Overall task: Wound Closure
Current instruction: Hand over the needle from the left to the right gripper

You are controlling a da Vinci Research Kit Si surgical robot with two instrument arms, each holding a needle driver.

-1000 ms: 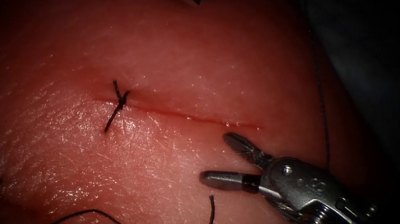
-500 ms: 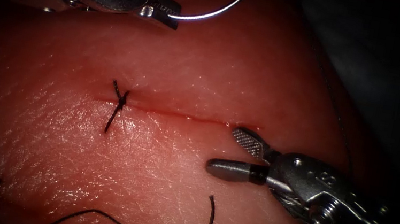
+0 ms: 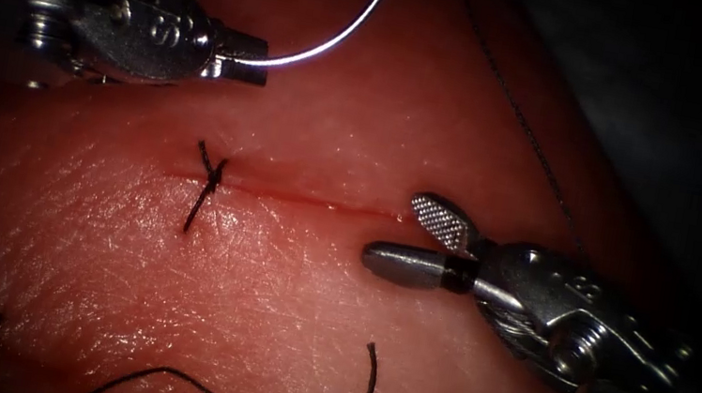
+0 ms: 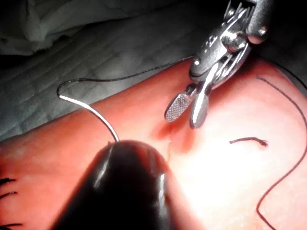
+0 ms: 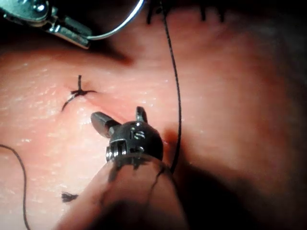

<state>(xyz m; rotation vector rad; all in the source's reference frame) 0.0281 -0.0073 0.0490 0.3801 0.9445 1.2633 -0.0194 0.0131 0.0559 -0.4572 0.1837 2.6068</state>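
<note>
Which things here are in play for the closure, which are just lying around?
In play:
- left claw, shut on needle at one end, clear of tissue
- right claw, open, empty
- cut
- thread

Lying about:
- tied stitch
- cut end of thread

Glossy wet tissue [image 3: 275, 308], polished steel needle [image 3: 340, 33], matt black thread [image 3: 525, 126], ridged metal right tool [image 3: 420, 241] jaw face.
</note>
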